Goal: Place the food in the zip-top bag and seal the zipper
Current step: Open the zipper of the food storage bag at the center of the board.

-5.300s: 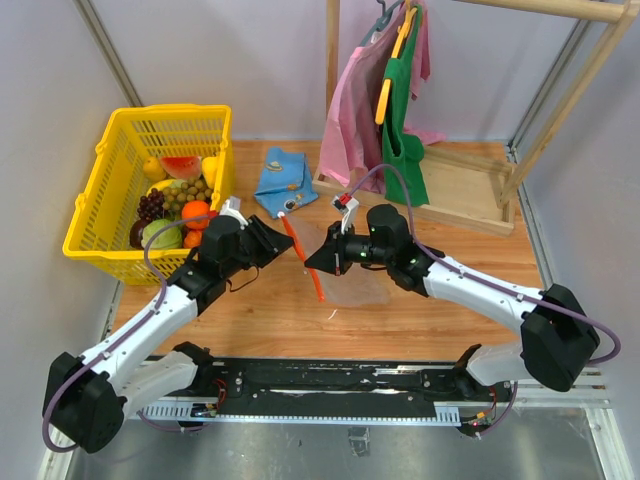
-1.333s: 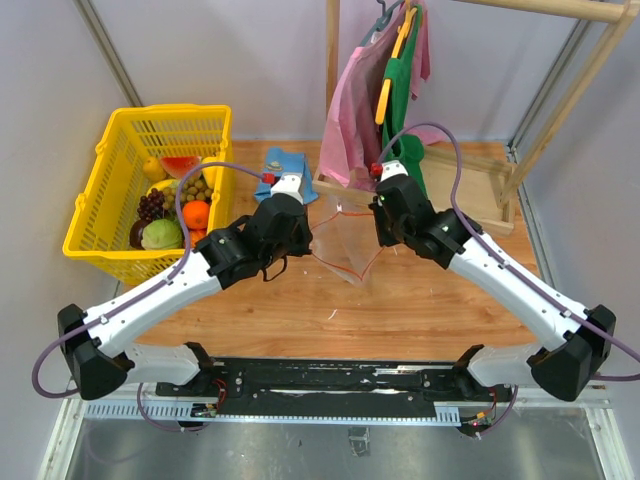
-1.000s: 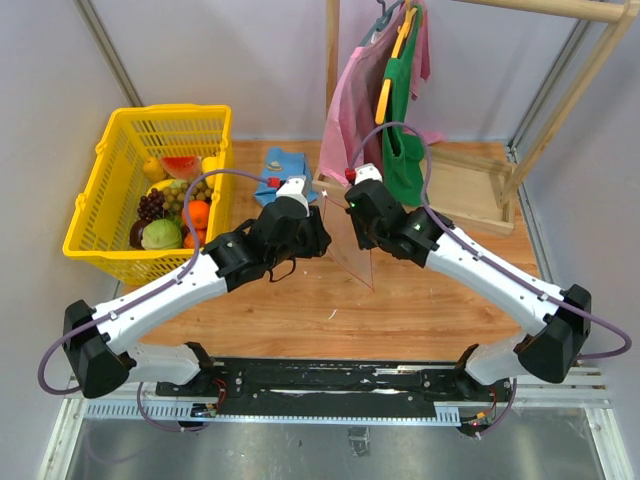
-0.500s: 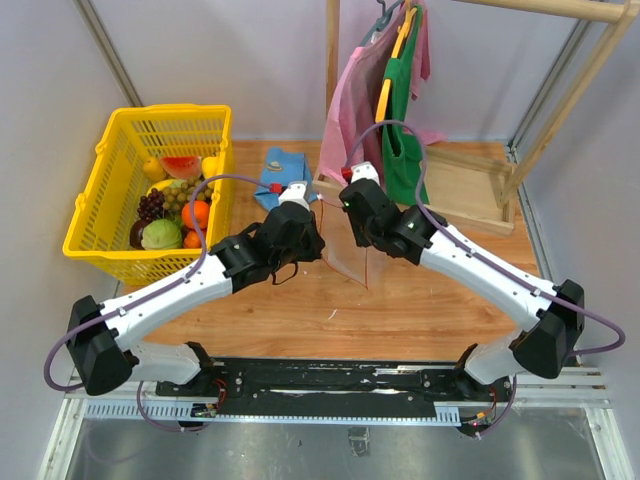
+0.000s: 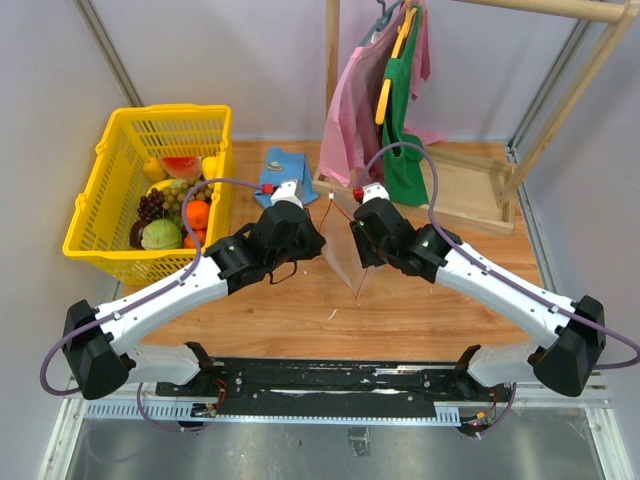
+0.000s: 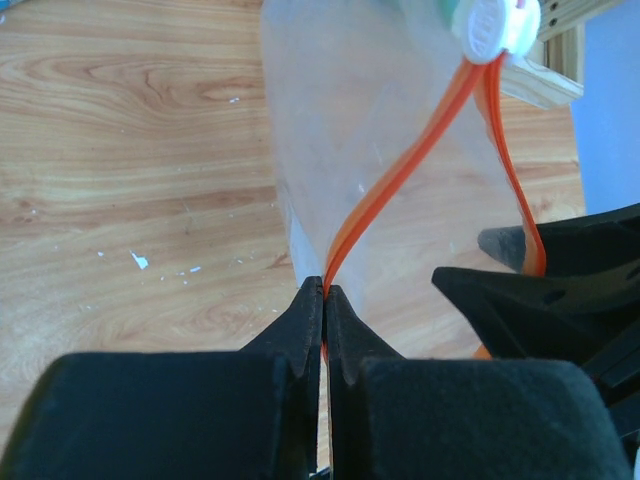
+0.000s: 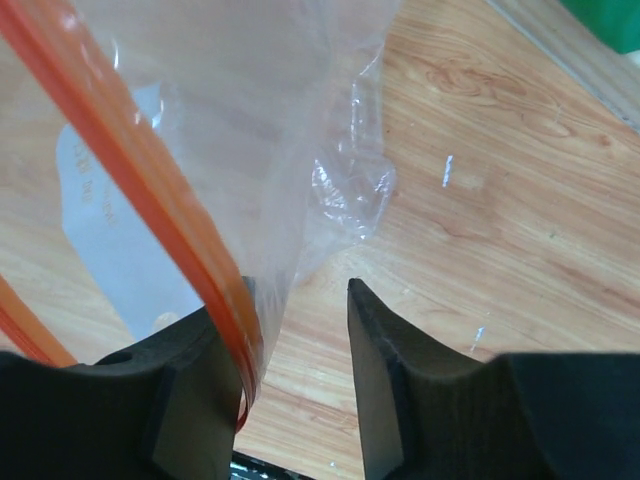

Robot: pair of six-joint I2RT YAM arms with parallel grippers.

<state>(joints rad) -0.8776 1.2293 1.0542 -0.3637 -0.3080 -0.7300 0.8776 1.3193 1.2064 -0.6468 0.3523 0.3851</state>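
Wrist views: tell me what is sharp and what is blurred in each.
Left wrist view: table grain crisp; bag and white slider soft; left claw dark and blurred at the bottom. Right wrist view: red strip near the lens blurred; table grain beside the right claw sharp.

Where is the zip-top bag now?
Top view: the zip-top bag hangs mid-table, pinched at its zipper by the left pincer, with the right pincer beside it.

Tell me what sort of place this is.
Probably a robotics lab cell staged like a home: a left arm and right arm bolted at one wooden table, plain panel walls close around it, and props such as a yellow basket of toy fruit and a clothes rack.
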